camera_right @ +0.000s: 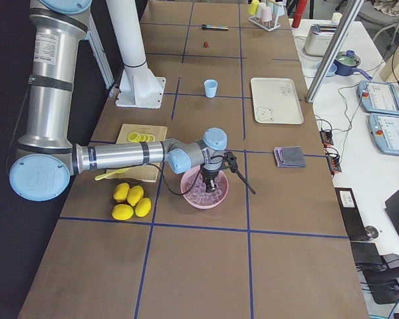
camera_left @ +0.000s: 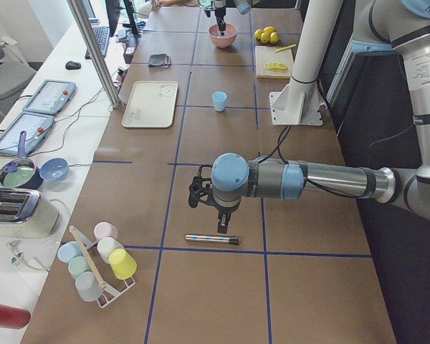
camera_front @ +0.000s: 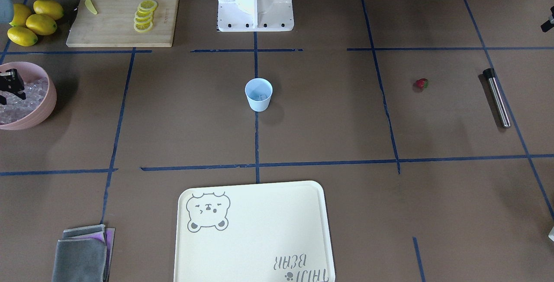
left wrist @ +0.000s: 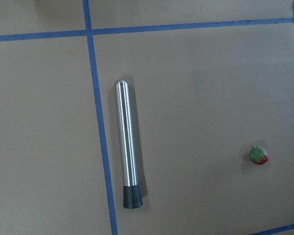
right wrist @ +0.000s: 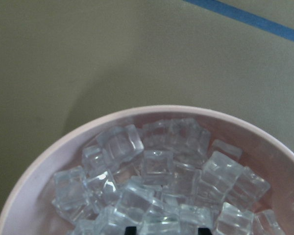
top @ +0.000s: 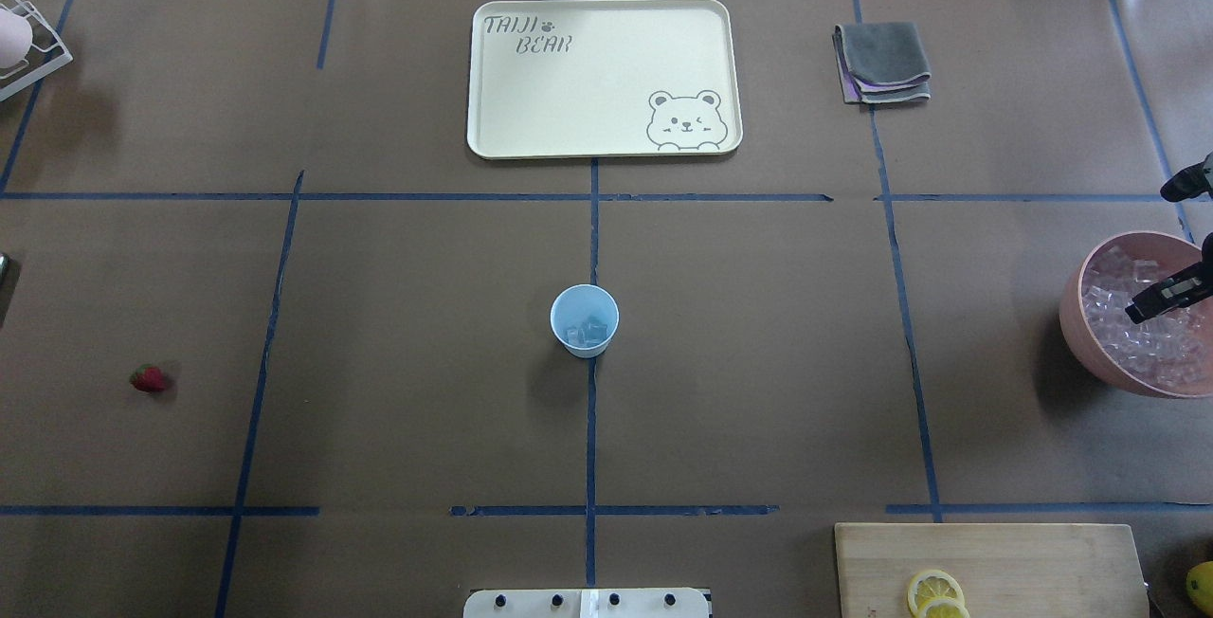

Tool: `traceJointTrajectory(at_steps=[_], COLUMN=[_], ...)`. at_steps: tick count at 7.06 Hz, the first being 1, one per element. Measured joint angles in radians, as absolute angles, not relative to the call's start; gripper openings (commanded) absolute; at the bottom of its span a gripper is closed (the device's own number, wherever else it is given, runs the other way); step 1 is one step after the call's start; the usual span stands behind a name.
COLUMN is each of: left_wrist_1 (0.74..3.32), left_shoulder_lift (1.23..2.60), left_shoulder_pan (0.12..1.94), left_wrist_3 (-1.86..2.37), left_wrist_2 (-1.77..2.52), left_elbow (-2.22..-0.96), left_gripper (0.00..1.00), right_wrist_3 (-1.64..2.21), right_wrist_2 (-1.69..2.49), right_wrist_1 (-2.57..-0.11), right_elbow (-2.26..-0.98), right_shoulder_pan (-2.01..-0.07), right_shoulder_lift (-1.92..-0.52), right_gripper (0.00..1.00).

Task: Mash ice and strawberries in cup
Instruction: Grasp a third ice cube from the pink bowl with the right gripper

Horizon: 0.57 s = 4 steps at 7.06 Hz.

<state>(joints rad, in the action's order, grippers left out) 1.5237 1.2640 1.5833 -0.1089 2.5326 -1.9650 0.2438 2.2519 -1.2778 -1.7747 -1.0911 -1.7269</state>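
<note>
The pale-blue cup (camera_front: 259, 96) (top: 585, 319) stands upright at the table's middle with a few ice cubes (top: 589, 326) in it. One red strawberry (camera_front: 421, 84) (left wrist: 258, 155) lies on the table near a steel muddler (camera_front: 497, 98) (left wrist: 127, 147). My right gripper (right wrist: 166, 230) (camera_front: 9, 86) hangs open just above the ice (right wrist: 157, 166) heaped in the pink bowl (right wrist: 39, 166) (top: 1076, 315). My left gripper (camera_left: 218, 211) hovers over the muddler (camera_left: 211, 239). It shows only in the left side view, and it is open.
A cutting board (camera_front: 123, 18) with lemon slices and a yellow knife sits by the robot base, whole lemons (camera_front: 32, 22) beside it. A cream bear tray (camera_front: 255, 230) and folded cloths (camera_front: 82, 254) lie on the far side. A cup rack (camera_left: 100, 261) stands at the left end.
</note>
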Motion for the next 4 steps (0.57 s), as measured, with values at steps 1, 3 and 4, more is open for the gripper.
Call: traceJointTrajectory(at_steps=[1, 3, 4], left_wrist_1=[1.524, 1.524, 1.524], left_shoulder_lift=[1.264, 1.264, 1.264], left_shoulder_pan=[1.584, 1.584, 1.585], left_wrist_3=[-0.109, -0.109, -0.109], left_wrist_2=[2.533, 2.533, 2.533], left_elbow=[-1.965, -1.965, -1.965], left_gripper=[1.0, 1.0, 1.0], right_wrist_3=[0.239, 0.241, 0.252], right_wrist_2=[2.252, 2.259, 2.276], right_wrist_1=[-1.278, -1.279, -1.284], right_elbow=[-1.774, -1.797, -1.843], right_shoulder_pan=[-1.092, -1.101, -1.12], right_shoulder_lift=[-1.722, -1.728, -1.734], right_gripper=[0.0, 0.0, 0.0])
